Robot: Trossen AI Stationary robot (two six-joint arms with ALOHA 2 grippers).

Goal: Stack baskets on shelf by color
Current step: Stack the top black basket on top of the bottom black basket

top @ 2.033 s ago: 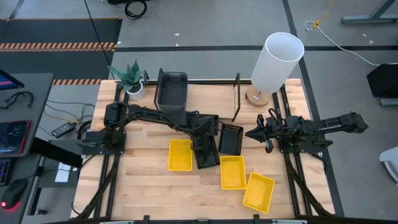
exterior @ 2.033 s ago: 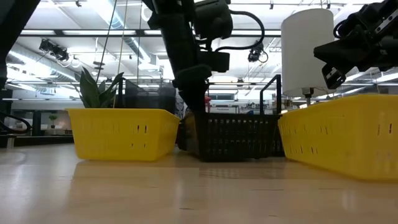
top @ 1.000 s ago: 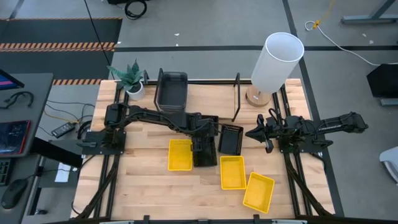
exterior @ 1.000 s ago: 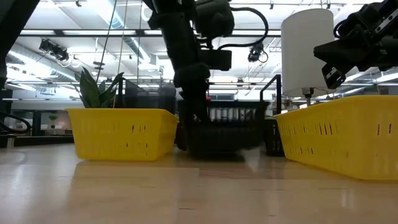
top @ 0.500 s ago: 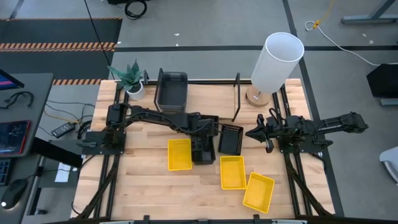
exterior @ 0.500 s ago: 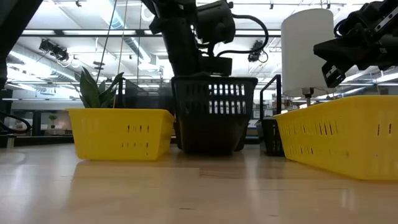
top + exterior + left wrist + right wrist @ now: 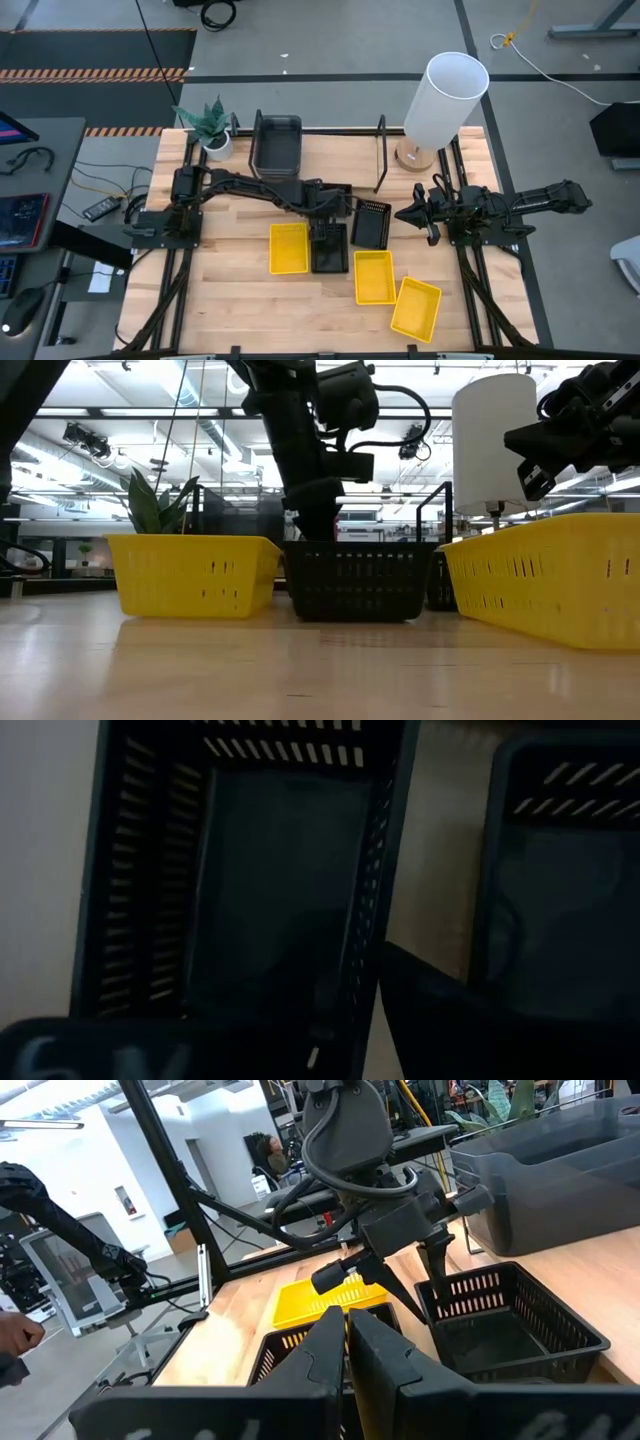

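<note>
**Black basket set back flat, most of the sorting still ahead**

Since two seconds ago, the black basket (image 7: pixel 329 247) under the left gripper (image 7: pixel 325 226) is sitting level between the yellow basket (image 7: pixel 290 248) and a second yellow one (image 7: pixel 373 276), no longer tipped up as it was half a second back. One dark finger (image 7: pixel 440 1020) is reaching over its rim; whether the pair is clamped or released, I cannot tell.

Only the grey basket (image 7: pixel 275 145) is resting on the shelf (image 7: pixel 340 131). Another black basket (image 7: pixel 371 222) and a third yellow one (image 7: pixel 416 307) are waiting on the wooden table (image 7: pixel 230 290), so the stacking looks barely started.

Off to the side, the right gripper (image 7: pixel 412 214) is hovering, fingers (image 7: pixel 330 1342) pressed together and empty.

A white lamp (image 7: pixel 444 100) and a potted plant (image 7: pixel 208 125) are standing at the table's back edge; an open workshop with ceiling lights is showing behind.
</note>
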